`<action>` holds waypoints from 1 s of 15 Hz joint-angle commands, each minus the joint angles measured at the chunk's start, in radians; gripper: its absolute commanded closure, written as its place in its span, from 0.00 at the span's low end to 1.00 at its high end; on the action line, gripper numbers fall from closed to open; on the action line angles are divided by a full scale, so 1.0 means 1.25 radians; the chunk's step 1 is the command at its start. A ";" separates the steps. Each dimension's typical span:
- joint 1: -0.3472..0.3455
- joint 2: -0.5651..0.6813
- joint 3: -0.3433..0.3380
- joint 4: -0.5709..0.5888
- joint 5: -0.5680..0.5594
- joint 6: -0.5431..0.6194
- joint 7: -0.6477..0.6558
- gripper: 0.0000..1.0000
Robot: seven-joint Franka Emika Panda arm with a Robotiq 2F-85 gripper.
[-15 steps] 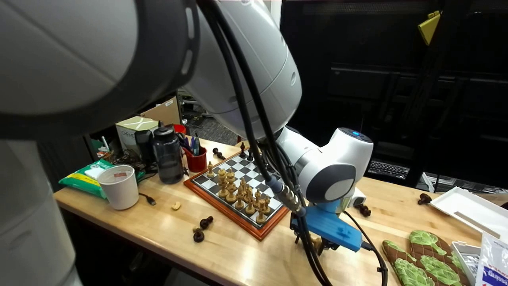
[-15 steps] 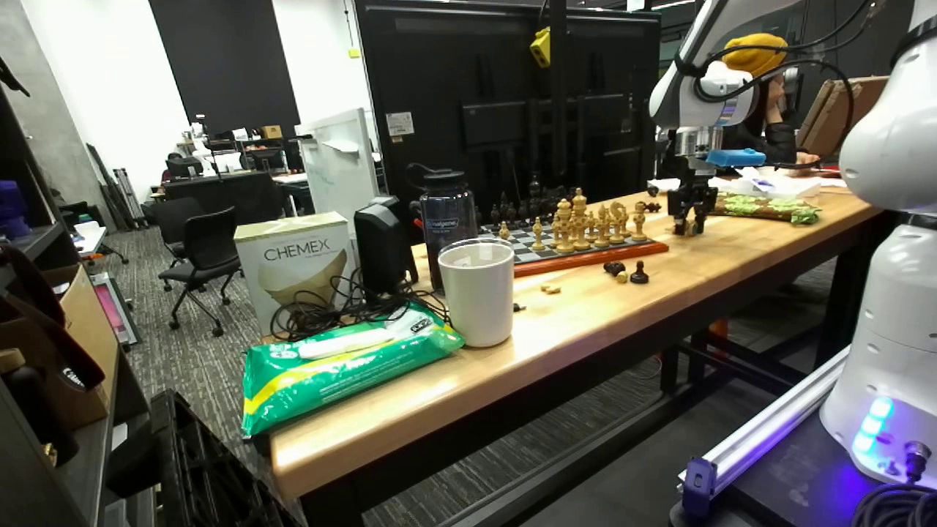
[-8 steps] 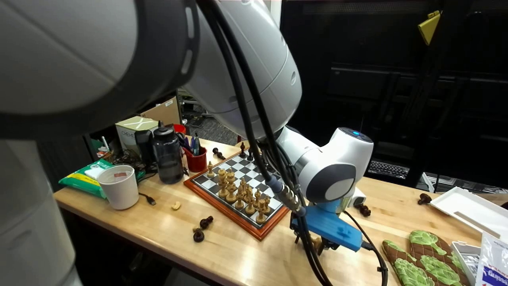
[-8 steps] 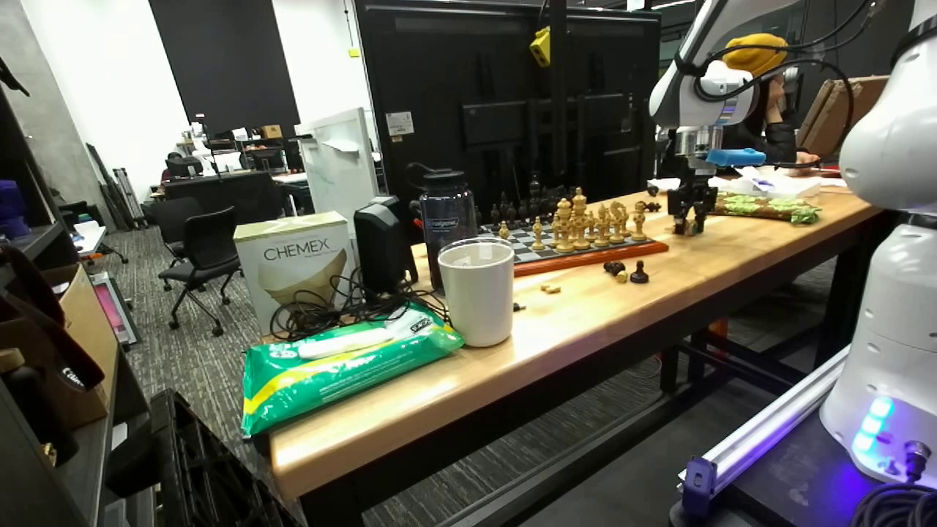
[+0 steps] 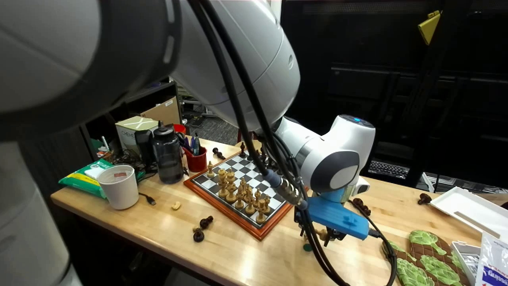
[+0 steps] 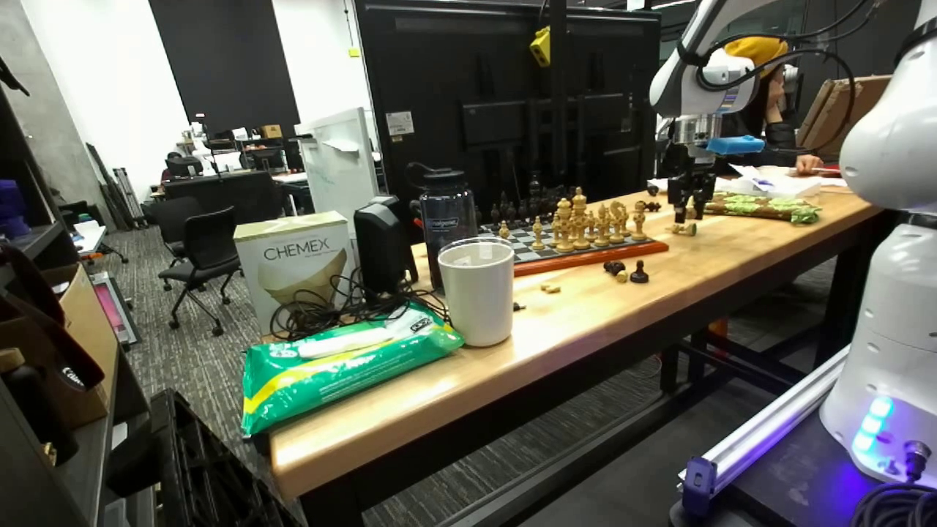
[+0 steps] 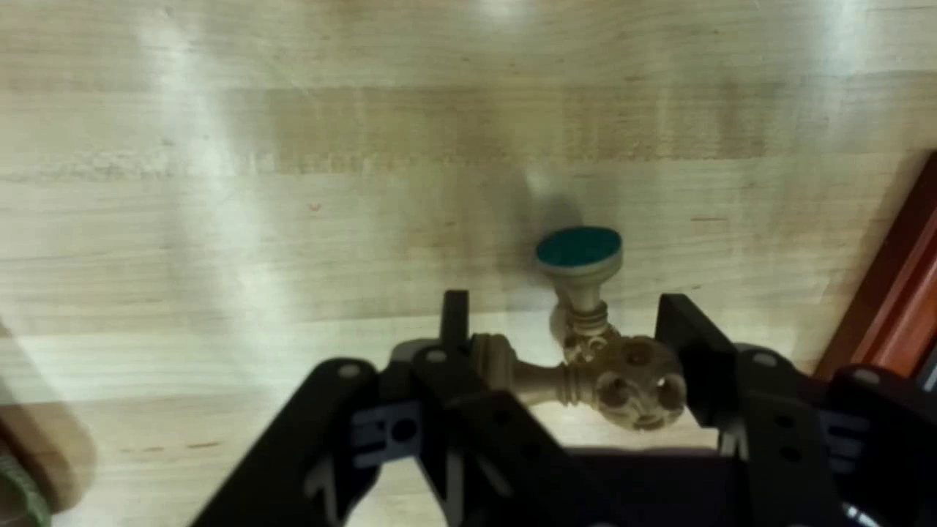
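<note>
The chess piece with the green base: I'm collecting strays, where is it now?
In the wrist view, the green-based piece lies on the table, right of centre, partly hidden by another pale piece held in the gripper.

The wrist view shows two pale carved wooden chess pieces. There is one red-rimmed chessboard, one white cylindrical cup and one dark translucent bottle.
</note>
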 commanded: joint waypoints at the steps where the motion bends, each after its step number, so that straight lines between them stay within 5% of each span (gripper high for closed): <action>1: -0.007 -0.011 0.007 0.035 -0.003 -0.032 -0.004 0.61; 15: -0.068 0.153 0.019 0.197 0.063 -0.042 -0.025 0.61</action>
